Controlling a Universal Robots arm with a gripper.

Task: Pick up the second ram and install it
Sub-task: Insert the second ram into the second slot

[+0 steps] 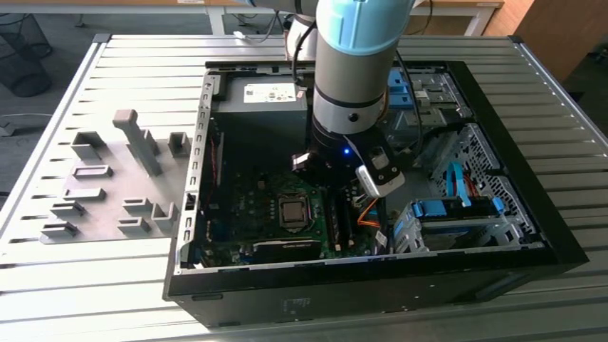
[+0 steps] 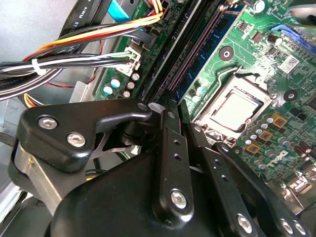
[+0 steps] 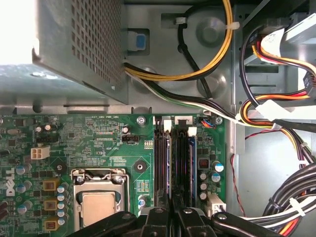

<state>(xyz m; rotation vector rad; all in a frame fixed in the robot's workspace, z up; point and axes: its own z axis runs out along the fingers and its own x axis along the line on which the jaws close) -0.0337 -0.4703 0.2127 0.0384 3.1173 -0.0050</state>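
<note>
My gripper point(image 1: 331, 194) is low inside the open computer case point(image 1: 513, 92), right over the black memory slots point(image 3: 180, 163) beside the processor socket point(image 3: 98, 197). In both wrist views its black fingers point(image 3: 155, 219) stand close together with a thin gap between them. The second ram point(image 3: 169, 163) shows edge-on as a thin blue-green line running from between the fingers along a slot. The gripper point(image 3: 171, 201) looks shut on it. How deep the ram sits in the slot is hidden by the fingers point(image 2: 168, 148).
Grey block-shaped holders point(image 1: 114, 178) stand on the slatted table at the exterior view's left. Cable bundles point(image 3: 276, 113) cross beside the slots. The power supply point(image 1: 261, 96) and the blue drive cage point(image 1: 456, 210) crowd the case walls. Another blue-green strip point(image 2: 210, 49) lies along a neighbouring slot.
</note>
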